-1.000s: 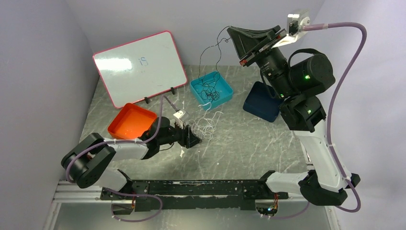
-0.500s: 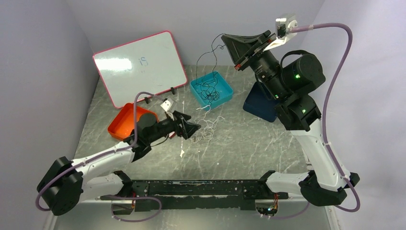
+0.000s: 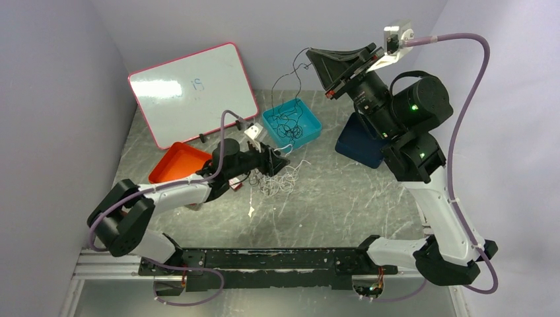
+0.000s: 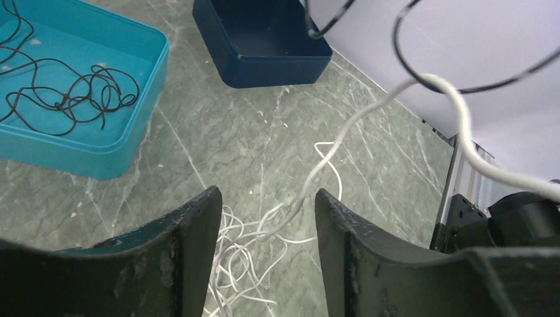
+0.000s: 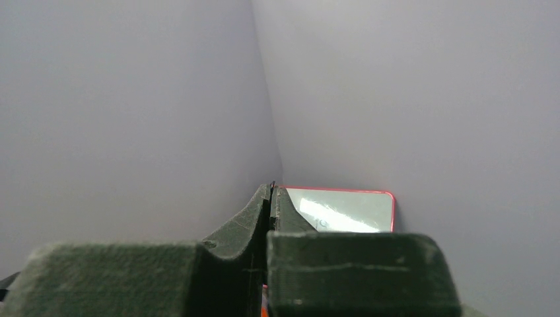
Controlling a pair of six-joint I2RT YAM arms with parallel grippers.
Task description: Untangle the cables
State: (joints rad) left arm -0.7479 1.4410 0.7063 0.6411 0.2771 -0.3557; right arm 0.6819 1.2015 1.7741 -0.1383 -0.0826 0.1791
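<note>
Your left gripper [image 4: 267,198] stands open astride the white cable [image 3: 276,183] heaped beside the teal tray [image 4: 132,142], your right gripper [image 3: 310,54] clamps the black cable [image 4: 66,92] high; both look limp, light: grab 1 free strand.

The tool [image 5: 271,190] is pressed shut before a red-framed whiteboard [image 5: 347,210] and grey walls [image 5: 132,99].

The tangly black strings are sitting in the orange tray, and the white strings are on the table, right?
Not quite. The thin black cables lie in the light blue plastic tray instead, as the left wrist view shows. The thin white cables are on the grey-green marbled table, as you said.
</note>
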